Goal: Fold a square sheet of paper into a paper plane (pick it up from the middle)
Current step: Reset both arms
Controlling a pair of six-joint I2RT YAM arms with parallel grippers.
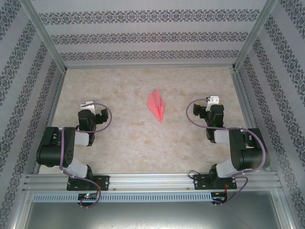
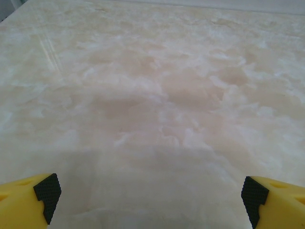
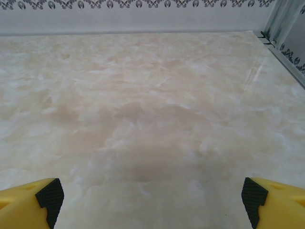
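A small, narrow, pointed paper plane (image 1: pixel 157 106) of thin salmon-pink paper lies flat on the beige marbled table (image 1: pixel 119 143). It sits near the middle of the surface, a little toward the far side. Its sharp nose points toward the near edge and slightly to the right, and its broader tail end points toward the far wall. A lengthwise crease runs down its centre. Nothing touches it. It lies between the two arms and well apart from both.

The left gripper (image 2: pixel 150 198) hangs low over bare table with its jaws spread wide. Its yellow fingers with black ribbed pads (image 2: pixel 46 194) sit at opposite bottom corners of the left wrist view, with nothing between them. The right gripper (image 3: pixel 151 198) is spread just as wide over bare table, with its black pads (image 3: pixel 252 196) far apart and nothing in its grasp.

In the top view, both black-and-white arms are folded back toward their bases at the near edge. A looped purple cable (image 1: pixel 106 117) runs on the left arm and another on the right. White wallpaper walls (image 1: pixel 143 33) with dark ornamental bands enclose the table on the left, right and far sides, held in a silver metal frame (image 1: pixel 152 180).
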